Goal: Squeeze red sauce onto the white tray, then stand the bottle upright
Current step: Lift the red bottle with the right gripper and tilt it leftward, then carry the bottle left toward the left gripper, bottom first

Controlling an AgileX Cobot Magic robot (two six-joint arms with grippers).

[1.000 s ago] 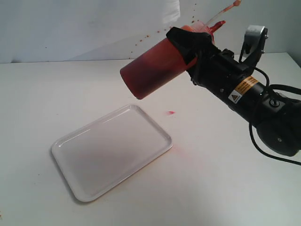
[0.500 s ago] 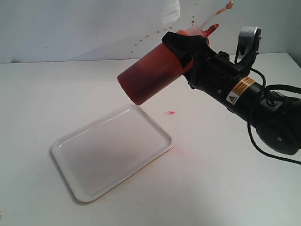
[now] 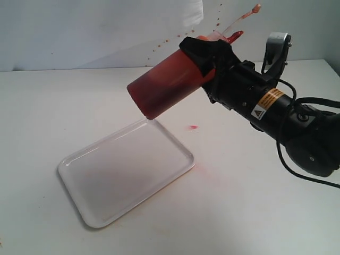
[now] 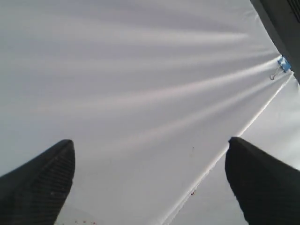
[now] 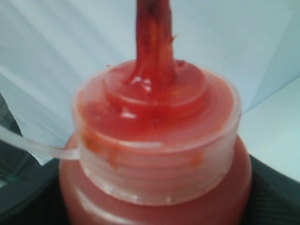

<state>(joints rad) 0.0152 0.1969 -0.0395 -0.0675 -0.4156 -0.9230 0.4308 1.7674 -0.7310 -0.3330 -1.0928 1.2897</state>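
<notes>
Two parts of the scene are hard for me to read. In the right wrist view the bottle (image 5: pixel 154 211) is so close that its cap (image 5: pixel 159 154) fills the picture, blurred. The sauce-coated nozzle (image 5: pixel 154 42) is cut off at the edge, and my fingers (image 5: pixel 23 197) show only as dark slivers at either side. My left claw (image 4: pixel 150 143) lies outside the exterior view. Its own camera shows it spread wide with nothing in it, facing a white backdrop cloth (image 4: pixel 140 70) held by a blue clip (image 4: pixel 283 64).

My right claw (image 3: pixel 206 59) is clamped around the bottle's upper part, holding it in the air above the surface (image 3: pixel 255 212). The long axis is tilted: the dark-red base points down and left, the nozzle up and right toward the backdrop. In the exterior view the base appears just above the far corner of the white tray (image 3: pixel 122 175). A small spot of red sauce (image 3: pixel 193 127) sits on the surface beside the tray.

Since a second ago the bottle has shifted left, toward the tray; the tray and the spot have stayed put.
</notes>
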